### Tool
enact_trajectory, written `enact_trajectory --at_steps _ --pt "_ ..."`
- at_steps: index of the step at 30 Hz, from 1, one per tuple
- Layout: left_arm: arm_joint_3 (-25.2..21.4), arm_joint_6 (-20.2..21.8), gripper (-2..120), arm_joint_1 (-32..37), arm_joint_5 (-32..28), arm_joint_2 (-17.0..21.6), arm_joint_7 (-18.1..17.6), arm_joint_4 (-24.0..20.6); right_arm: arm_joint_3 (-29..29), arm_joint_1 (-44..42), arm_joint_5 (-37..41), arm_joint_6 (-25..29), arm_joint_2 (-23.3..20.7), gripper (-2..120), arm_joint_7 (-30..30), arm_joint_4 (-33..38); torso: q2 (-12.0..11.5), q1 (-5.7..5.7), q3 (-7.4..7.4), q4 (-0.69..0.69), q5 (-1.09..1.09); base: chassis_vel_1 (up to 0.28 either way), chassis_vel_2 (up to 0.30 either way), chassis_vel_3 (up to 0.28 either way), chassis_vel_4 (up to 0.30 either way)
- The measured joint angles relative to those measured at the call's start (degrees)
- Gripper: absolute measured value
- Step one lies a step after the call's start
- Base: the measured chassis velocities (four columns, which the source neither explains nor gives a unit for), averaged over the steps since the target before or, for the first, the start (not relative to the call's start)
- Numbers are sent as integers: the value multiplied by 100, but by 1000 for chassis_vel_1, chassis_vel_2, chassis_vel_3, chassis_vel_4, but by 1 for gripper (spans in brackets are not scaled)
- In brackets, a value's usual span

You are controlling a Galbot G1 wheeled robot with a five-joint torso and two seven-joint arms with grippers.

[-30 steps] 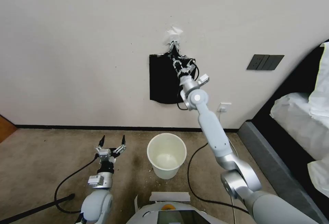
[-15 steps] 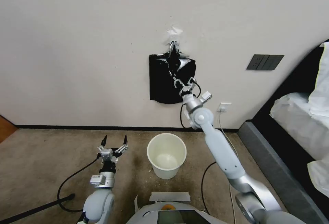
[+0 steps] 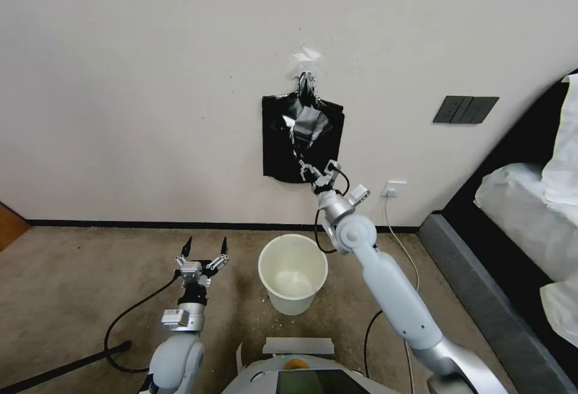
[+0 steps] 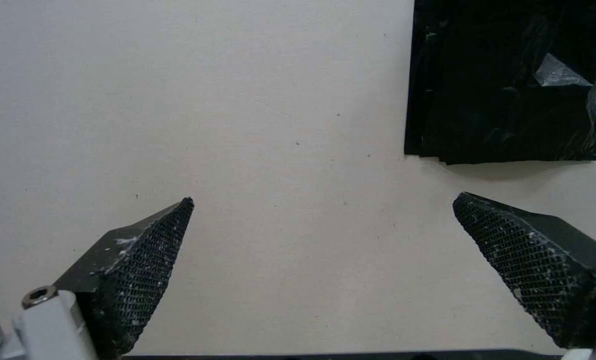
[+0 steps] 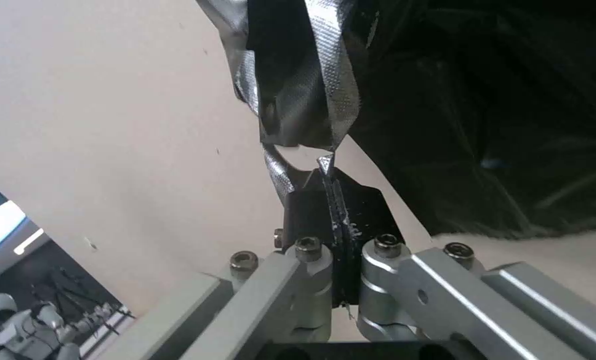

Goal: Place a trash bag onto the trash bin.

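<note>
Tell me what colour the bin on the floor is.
Cream-white, plain; the bin shows best in the head view.

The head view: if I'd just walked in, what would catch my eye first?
The right gripper, raised to the wall, is shut on a trash bag, peeling it off the black stack hanging from a clip. Below, on the carpet, stands the empty cream trash bin, with the open left gripper beside it.

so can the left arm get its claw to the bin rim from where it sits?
Probably yes: the left claw, open, hovers beside the trash bin with bare floor between, while the right claw holds the trash bag up at the wall.
</note>
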Motion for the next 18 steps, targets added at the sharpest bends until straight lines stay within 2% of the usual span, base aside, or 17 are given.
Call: enact_trajectory --at_steps 12,18 --pt "82 -32 100 -5 28 -7 5 -6 -59 -694 -485 -48 -187 0 -42 455 0 0 0 0 0 0 0 0 0" --pt "134 -34 100 11 28 39 5 -156 -69 -936 -838 -51 -353 0 -88 624 0 0 0 0 0 0 0 0 0"
